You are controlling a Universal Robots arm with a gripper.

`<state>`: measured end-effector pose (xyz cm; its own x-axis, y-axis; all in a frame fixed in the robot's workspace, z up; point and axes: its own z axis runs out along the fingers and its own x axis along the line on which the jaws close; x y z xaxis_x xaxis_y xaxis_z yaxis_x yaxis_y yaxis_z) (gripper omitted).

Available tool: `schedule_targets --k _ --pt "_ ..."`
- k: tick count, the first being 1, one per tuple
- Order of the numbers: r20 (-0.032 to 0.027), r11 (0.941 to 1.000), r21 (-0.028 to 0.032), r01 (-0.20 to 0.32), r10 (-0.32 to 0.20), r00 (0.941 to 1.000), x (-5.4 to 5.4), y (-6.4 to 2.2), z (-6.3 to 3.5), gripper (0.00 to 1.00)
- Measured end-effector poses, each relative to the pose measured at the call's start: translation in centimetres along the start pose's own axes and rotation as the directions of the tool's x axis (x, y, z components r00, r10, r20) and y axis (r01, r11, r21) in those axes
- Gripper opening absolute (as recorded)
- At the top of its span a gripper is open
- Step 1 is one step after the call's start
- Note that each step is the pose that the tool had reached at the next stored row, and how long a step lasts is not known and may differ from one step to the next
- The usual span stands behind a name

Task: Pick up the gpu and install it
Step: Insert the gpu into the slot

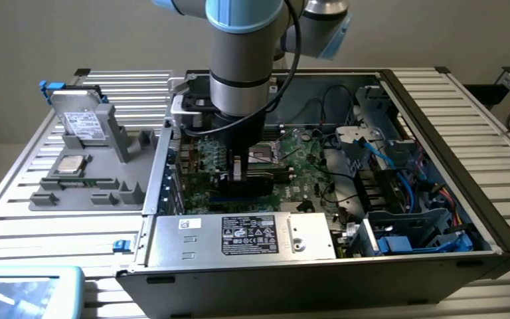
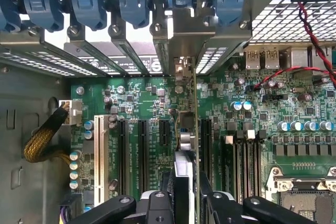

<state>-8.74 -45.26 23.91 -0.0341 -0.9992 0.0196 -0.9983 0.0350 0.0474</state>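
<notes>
Just above the large green motherboard [image 2: 136,98], the thin, green-and-black, metal-bracketed gpu [image 2: 185,135] is standing edge-on. Any tilt is risking its edge missing a black slot [image 2: 205,145] and jamming. The grey arm [image 1: 237,66] is pointing straight down over the motherboard, its black gripper [image 2: 184,205] clamping the gpu.

The arm [image 1: 242,53] was a silver-grey tube with pale blue joint caps and a black band round its lower end, with a thin black cable [image 1: 296,46] alongside it. The gripper [image 1: 237,169] was black, its linked fingers [image 2: 113,208] fastened with round silver screws.
</notes>
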Motion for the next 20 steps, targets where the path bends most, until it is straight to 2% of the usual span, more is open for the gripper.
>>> schedule_targets --k 3,20 --pt "-0.0017 1.0 -0.0003 0.0 0.0 1.0 0.01 0.01 0.07 0.29" --pt "-0.0012 1.0 0.0006 0.009 -0.009 1.0 0.01 0.09 0.13 0.29"
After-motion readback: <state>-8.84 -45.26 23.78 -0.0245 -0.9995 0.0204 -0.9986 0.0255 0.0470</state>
